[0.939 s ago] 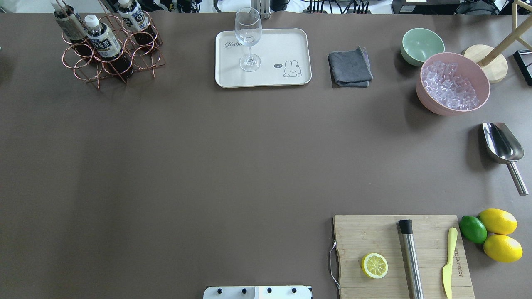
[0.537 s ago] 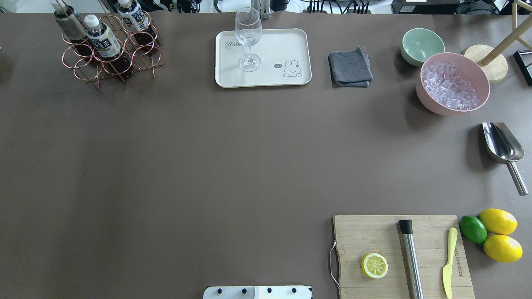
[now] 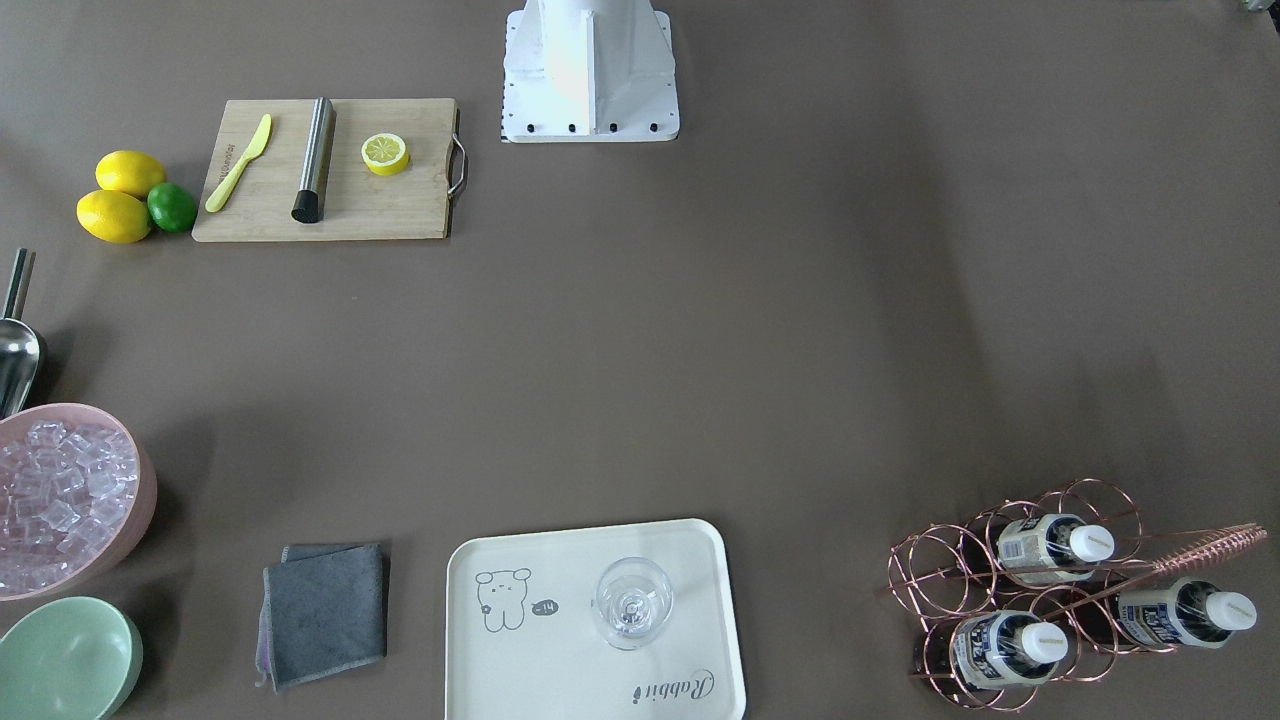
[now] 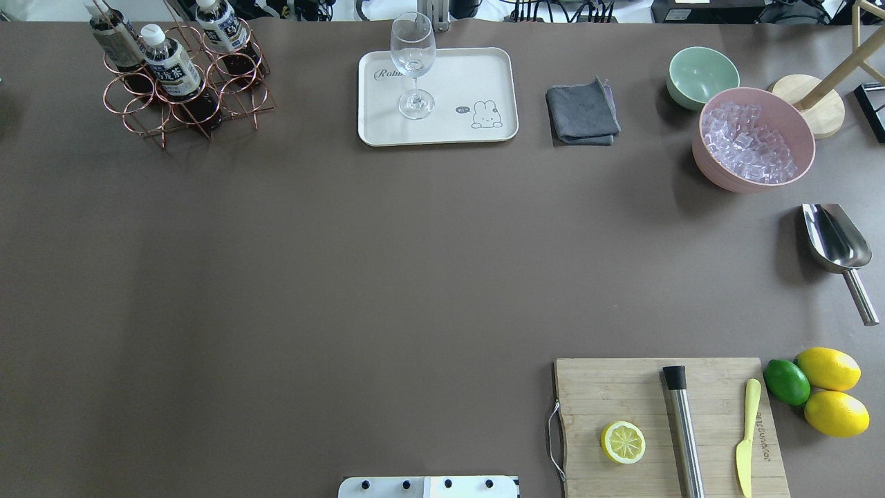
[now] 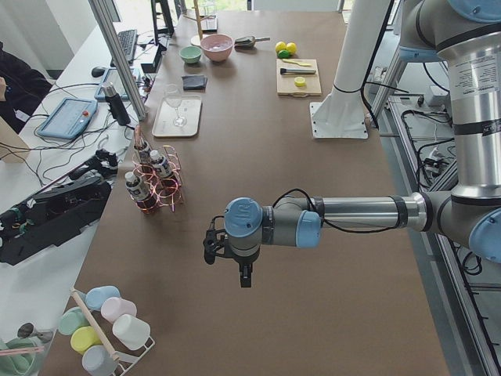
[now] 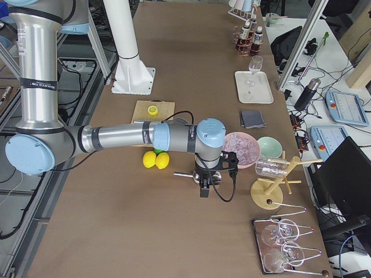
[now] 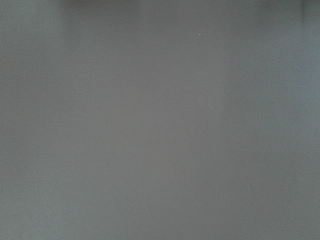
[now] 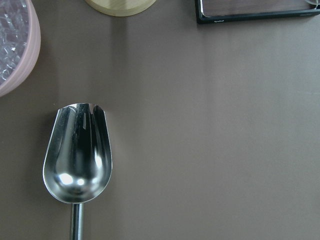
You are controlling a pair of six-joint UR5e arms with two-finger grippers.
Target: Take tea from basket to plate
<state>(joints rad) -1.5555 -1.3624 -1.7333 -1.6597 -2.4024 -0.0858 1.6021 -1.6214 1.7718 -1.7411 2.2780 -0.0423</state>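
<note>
Standing in basket (image 3: 1205,549), three tea bottles (image 3: 1040,541), plate (image 3: 580,680) bearing wine glass (image 3: 633,603)

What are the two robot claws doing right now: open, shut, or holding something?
The left gripper: seen only from the side, so open or shut cannot be told.
The right gripper: likewise, it cannot be told.

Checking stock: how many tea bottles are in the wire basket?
3, all in the basket: one bottle nearer the robot, two in the far row. None looks hidden.
</note>
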